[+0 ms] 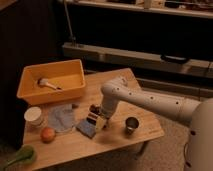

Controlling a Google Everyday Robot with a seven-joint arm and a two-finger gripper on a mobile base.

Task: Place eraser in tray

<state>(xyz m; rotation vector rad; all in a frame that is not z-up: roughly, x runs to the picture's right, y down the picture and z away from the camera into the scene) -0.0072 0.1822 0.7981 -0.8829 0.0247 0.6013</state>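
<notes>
The yellow-orange tray (31,92) stands at the table's back left and holds a small white object (47,83). My gripper (95,118) points down at the table's middle front, to the right of the tray and well outside it. A dark finger with lighter stripes shows right at the gripper's tip, just above the blue-grey pad (85,129). The gripper is open and holds nothing. A dark reddish lump (92,108) at the finger's base is part of the gripper.
A pale blue cloth (62,118) lies left of the gripper. A white cup (34,116), an orange fruit (48,134) and a green object (18,156) are at the front left. A metal cup (131,124) stands to the right, near the table edge.
</notes>
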